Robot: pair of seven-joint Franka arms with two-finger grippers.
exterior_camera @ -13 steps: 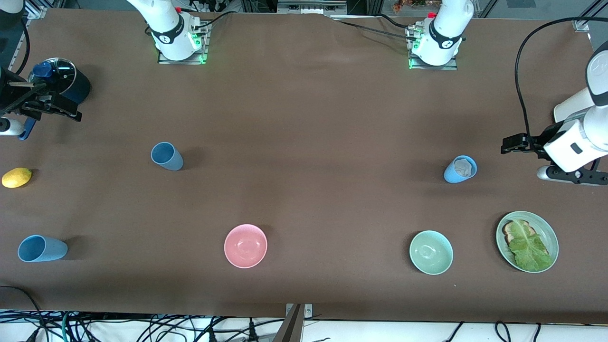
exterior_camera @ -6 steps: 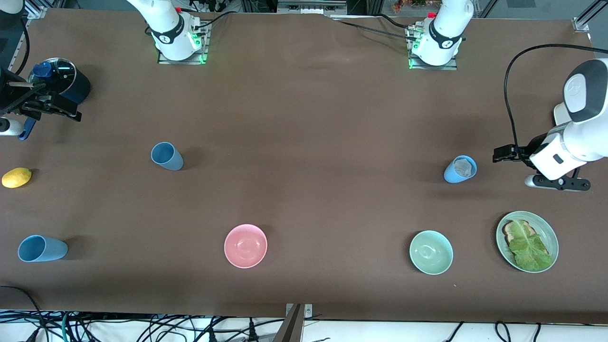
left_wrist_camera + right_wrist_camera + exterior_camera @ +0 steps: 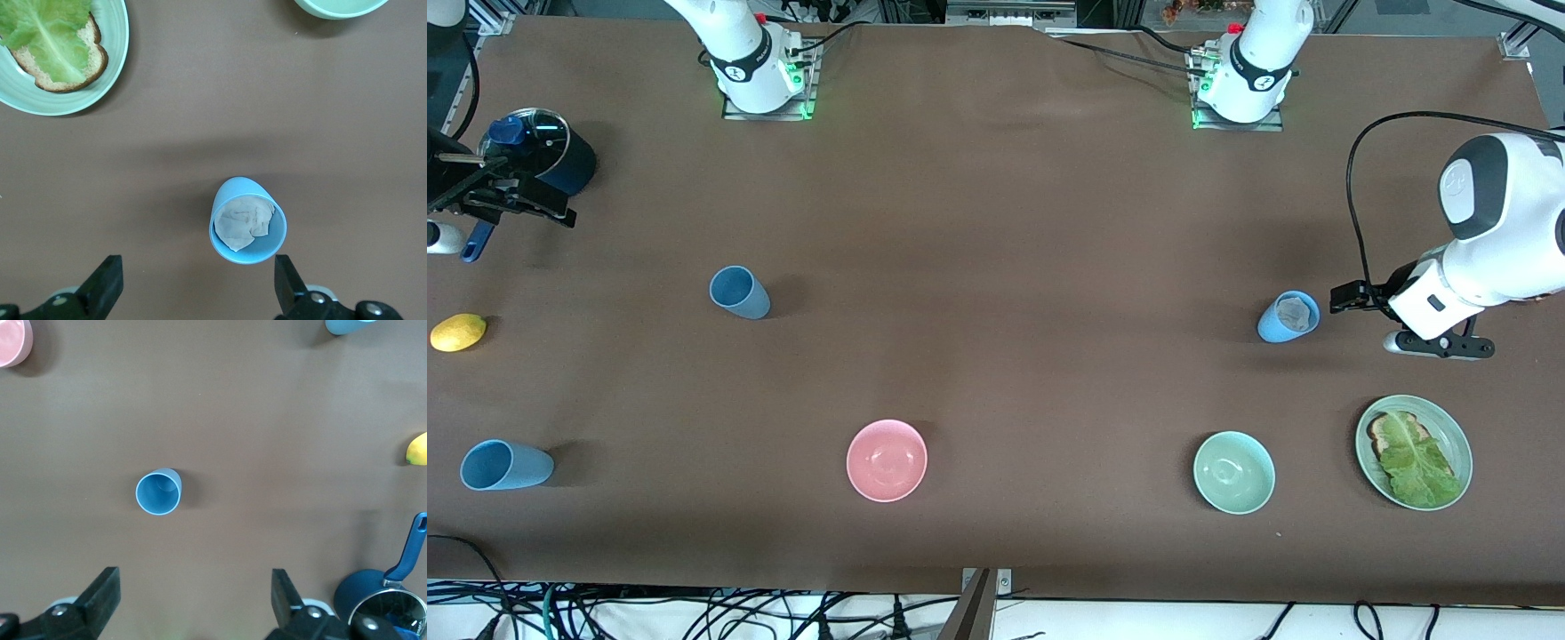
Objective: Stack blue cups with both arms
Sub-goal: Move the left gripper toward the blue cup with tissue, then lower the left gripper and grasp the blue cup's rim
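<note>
While both arms are up in the air with fingers spread wide and empty, the left gripper (image 3: pixel 1343 297) should drop straight around the light blue cup (image 3: pixel 1288 316) near the left arm's table edge. The slate cup (image 3: pixel 739 292) stands toward the right arm's end; the right gripper (image 3: pixel 538 212) hangs by that end's edge.

The brown table (image 3: pixel 996 222) carries three blue cups (image 3: pixel 740 292) (image 3: pixel 505 465) (image 3: pixel 1288 317), a pink bowl (image 3: pixel 887 460), a mint bowl (image 3: pixel 1233 472), a plate (image 3: pixel 1457 444), a lemon (image 3: pixel 458 332) and a pot (image 3: pixel 543 156).
</note>
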